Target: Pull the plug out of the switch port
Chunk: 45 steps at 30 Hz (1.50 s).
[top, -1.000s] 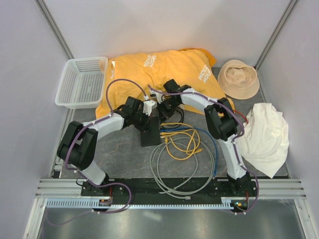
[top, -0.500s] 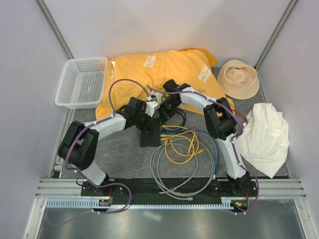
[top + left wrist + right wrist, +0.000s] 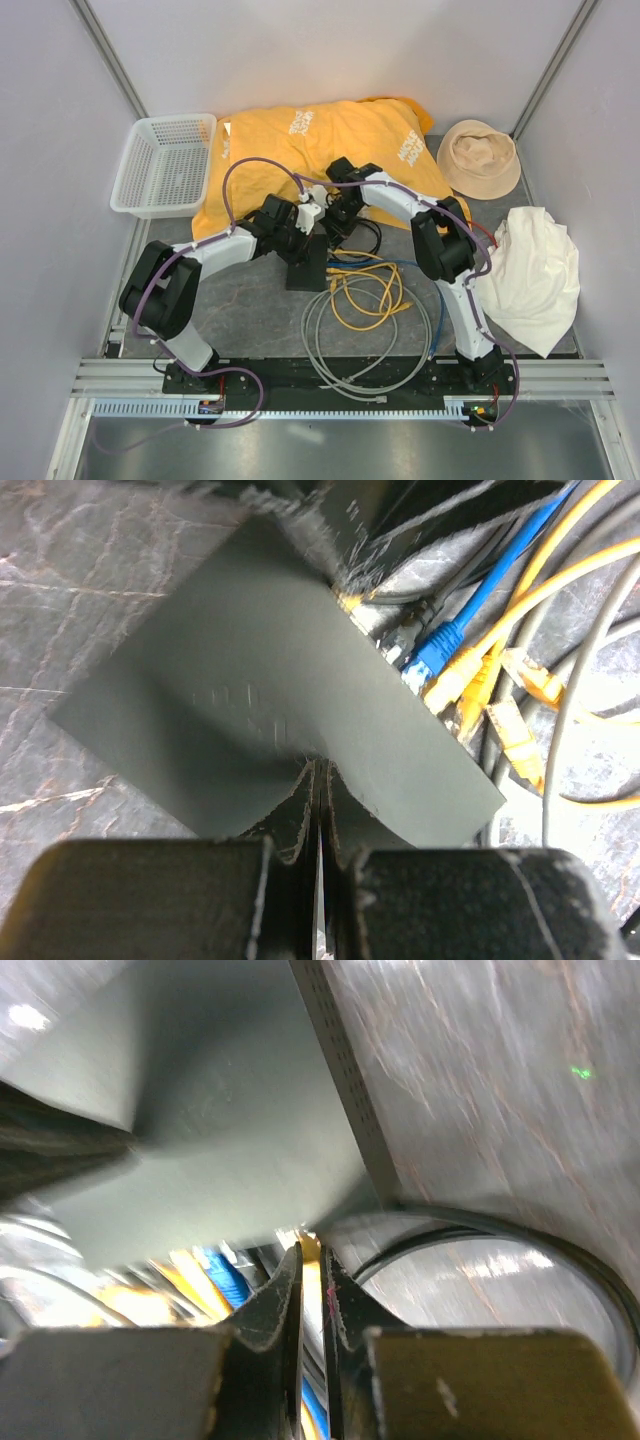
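The black switch (image 3: 305,268) lies mid-table with yellow, blue and grey cables plugged into its right side. In the left wrist view the switch's top (image 3: 240,680) fills the frame, with a blue plug (image 3: 436,652) and yellow plugs (image 3: 462,676) in its ports. My left gripper (image 3: 321,772) is shut and empty, its tips against the switch's top near its edge. My right gripper (image 3: 312,1250) is shut on a yellow plug (image 3: 311,1256) right at the port edge of the switch (image 3: 220,1110). In the top view both grippers, left (image 3: 298,228) and right (image 3: 335,220), meet over the switch's far end.
Loose yellow cables (image 3: 365,290), a blue cable (image 3: 432,300) and grey cable loops (image 3: 340,345) lie right of and in front of the switch. A black cable (image 3: 500,1228) curves beside it. An orange cloth (image 3: 320,145), white basket (image 3: 165,165), hat (image 3: 480,155) and white cloth (image 3: 530,275) ring the area.
My left gripper has moved slightly right, still at the switch's far end. My right gripper has stayed at the ports. The cables near the switch have shifted slightly.
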Each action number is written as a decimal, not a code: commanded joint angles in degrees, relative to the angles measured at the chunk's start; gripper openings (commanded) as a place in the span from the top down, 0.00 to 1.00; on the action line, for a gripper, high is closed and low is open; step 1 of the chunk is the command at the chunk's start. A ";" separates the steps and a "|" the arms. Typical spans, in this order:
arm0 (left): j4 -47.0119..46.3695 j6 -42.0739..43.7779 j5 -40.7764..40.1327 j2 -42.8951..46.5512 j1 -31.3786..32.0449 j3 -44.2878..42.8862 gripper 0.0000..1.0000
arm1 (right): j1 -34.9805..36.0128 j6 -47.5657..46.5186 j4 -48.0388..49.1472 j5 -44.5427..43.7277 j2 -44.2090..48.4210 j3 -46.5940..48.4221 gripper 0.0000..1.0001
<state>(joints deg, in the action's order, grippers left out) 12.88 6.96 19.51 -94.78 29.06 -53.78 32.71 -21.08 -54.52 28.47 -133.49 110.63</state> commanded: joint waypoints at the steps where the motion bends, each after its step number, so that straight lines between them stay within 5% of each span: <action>1: 3.90 2.62 -2.72 -1.55 0.56 0.78 0.98 | -2.30 -9.41 -0.33 -21.16 3.14 -7.87 1.00; 7: 3.90 2.62 -2.72 -1.72 1.00 0.87 0.99 | -2.30 -11.09 1.52 -28.12 6.58 -8.86 1.00; 15: 3.90 3.06 -3.16 -0.84 1.18 0.96 0.98 | -2.56 -3.70 -2.26 -11.25 5.34 1.26 1.00; 23: 2.94 3.15 -2.98 -0.23 1.18 1.92 0.98 | -3.18 -10.98 -7.51 -6.77 10.53 -2.17 0.47; 24: 2.85 3.15 -2.98 -0.14 1.18 1.92 0.98 | -3.26 -11.78 -8.75 -6.15 10.88 -4.00 0.34; 26: 2.67 3.15 -2.98 0.30 1.18 2.19 0.98 | -3.27 -12.05 -8.50 -5.97 12.19 -6.55 0.26; 35: 2.67 3.23 -3.07 0.48 1.18 2.36 0.98 | -3.18 -11.96 -6.39 -8.43 9.66 -9.99 0.33; 39: 3.02 3.32 -3.07 0.48 1.18 2.10 0.98 | -3.18 -12.67 -5.69 -11.06 8.86 -11.04 0.50; 45: 3.20 3.32 -2.81 0.12 1.18 1.92 0.98 | -3.62 -13.02 -4.72 -11.95 9.30 -12.89 0.48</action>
<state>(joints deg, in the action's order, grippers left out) 11.94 7.94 18.52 -94.28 30.04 -53.08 29.52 -32.95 -60.25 17.23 -123.76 98.74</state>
